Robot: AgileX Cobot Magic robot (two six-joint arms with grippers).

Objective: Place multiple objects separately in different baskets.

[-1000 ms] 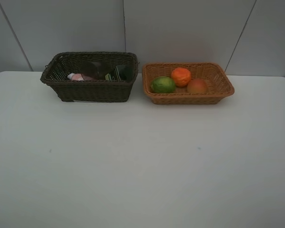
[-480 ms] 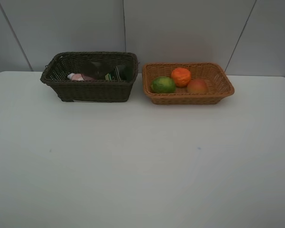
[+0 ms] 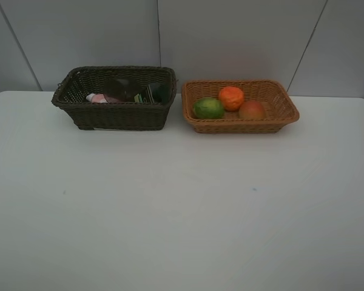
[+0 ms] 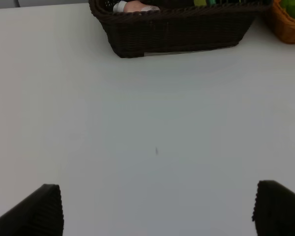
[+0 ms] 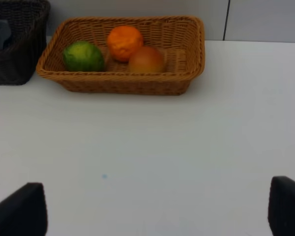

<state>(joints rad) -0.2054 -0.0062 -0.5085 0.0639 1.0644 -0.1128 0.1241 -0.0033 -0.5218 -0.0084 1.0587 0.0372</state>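
The light tan basket [image 3: 242,125] [image 5: 123,83] holds a green fruit [image 3: 207,108] [image 5: 83,56], an orange [image 3: 231,97] [image 5: 124,42] and a peach-like fruit [image 3: 252,110] [image 5: 146,60]. To its left, the dark brown basket [image 3: 112,116] [image 4: 177,34] holds a small pink bottle [image 3: 97,98] [image 4: 135,6], a dark green bottle [image 3: 150,94] and a dim cup [image 3: 122,88] [image 5: 1,32]. My left gripper [image 4: 160,211] is open over bare table, well short of the dark basket. My right gripper [image 5: 155,211] is open too, back from the tan basket. Neither shows in the exterior view.
Both baskets stand side by side at the far edge of the white table [image 3: 182,206], close to the grey panelled wall [image 3: 230,36]. A small dark speck [image 4: 157,150] marks the tabletop in front of the dark basket.
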